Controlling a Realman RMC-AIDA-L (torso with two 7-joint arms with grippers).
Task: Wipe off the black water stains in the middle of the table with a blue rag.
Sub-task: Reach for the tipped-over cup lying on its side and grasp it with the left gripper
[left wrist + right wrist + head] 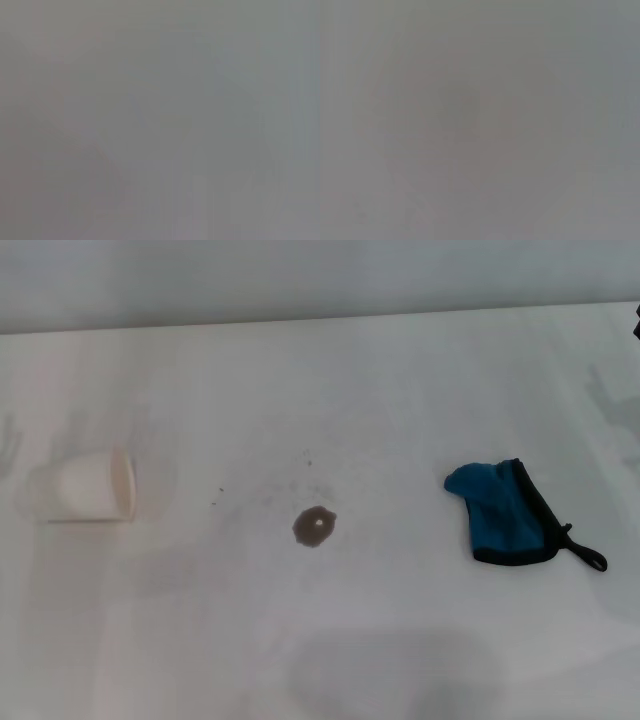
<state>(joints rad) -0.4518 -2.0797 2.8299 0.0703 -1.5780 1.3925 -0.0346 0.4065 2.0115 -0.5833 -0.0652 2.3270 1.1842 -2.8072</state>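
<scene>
The black water stains (314, 527) are a small dark roundish blot with a paler centre near the middle of the white table (330, 400), with a few tiny dark specks up and to its left. The blue rag (502, 512) lies crumpled to the right of the blot, with black edging and a thin black loop at its lower right. Neither gripper shows in the head view. Both wrist views show only plain grey and none of these things.
A white paper cup (95, 486) lies on its side at the left of the table. A large faint grey shadow patch (395, 675) lies near the front edge. A small dark part shows at the right edge (636, 322).
</scene>
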